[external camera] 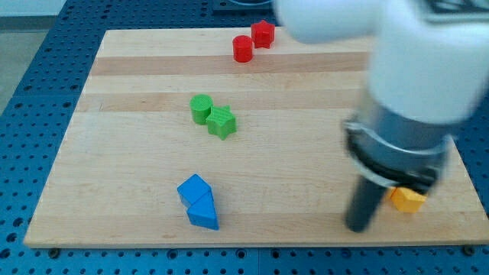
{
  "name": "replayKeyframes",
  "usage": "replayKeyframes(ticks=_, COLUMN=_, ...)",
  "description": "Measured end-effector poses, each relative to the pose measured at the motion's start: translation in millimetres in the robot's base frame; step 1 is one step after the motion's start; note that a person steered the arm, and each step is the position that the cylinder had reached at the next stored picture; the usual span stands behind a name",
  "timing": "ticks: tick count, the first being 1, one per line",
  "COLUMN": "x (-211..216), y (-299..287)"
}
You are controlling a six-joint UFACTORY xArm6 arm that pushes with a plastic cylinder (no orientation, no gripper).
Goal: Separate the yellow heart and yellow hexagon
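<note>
A yellow block (407, 199) lies near the board's lower right edge, partly hidden behind the arm; I cannot make out its shape. Only a sliver of the other yellow block shows; the rest may be hidden by the arm. My tip (357, 228) is at the end of the dark rod, just to the view's left of the yellow block and slightly below it. I cannot tell whether they touch.
A red cylinder (243, 49) and a red star-like block (263, 33) sit at the top. A green cylinder (202, 108) touches a green star (221, 122) mid-board. Two blue blocks (194, 188) (204, 213) touch at the bottom. The wooden board (114, 153) rests on a blue perforated table.
</note>
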State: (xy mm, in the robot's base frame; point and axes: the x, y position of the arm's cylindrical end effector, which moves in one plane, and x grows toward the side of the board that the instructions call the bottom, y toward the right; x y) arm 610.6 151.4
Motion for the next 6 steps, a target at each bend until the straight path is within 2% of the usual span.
replayKeyframes(ticks=1, x=2, y=12)
replayKeyframes(ticks=2, x=2, y=53)
replayKeyframes(ticks=4, x=-6, y=61)
replayKeyframes(ticks=6, x=-39, y=61)
